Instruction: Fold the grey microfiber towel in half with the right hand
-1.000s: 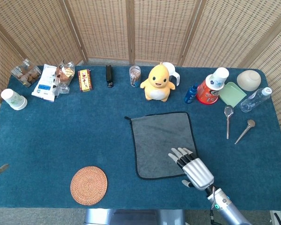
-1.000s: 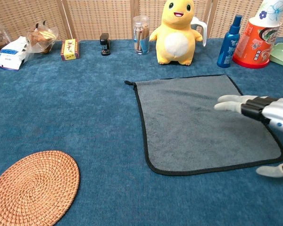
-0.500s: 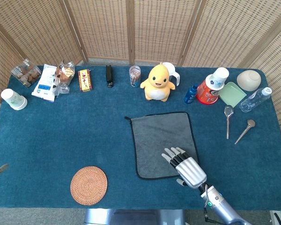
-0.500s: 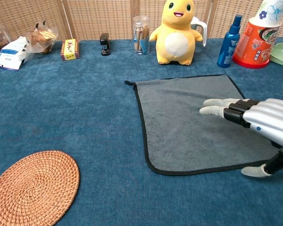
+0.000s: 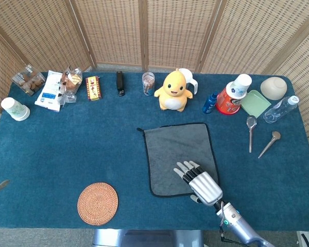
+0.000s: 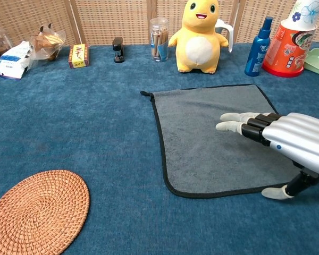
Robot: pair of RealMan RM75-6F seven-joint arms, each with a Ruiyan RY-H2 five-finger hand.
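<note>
While the blue table (image 5: 67, 144) carries a paper cup (image 5: 14, 109) and snack packets (image 5: 50, 89) at its far left, a round woven coaster (image 5: 97, 203) lies near the front edge, well apart from them. Toward the middle, the grey microfiber towel (image 5: 172, 149) lies flat and unfolded, black-edged, with a small loop at its far left corner. Just behind it stands a yellow plush toy (image 5: 173, 91). Over the towel's near right part the right hand (image 5: 200, 182) is stretched out flat, fingers (image 6: 239, 122) extended side by side and slightly apart, holding nothing; the thumb tip sits at the towel's front edge. Whether the fingers touch the cloth cannot be told. Further right are a blue spray bottle (image 5: 210, 102), a red cup stack (image 5: 232, 95), and two spoons (image 5: 251, 131).
</note>
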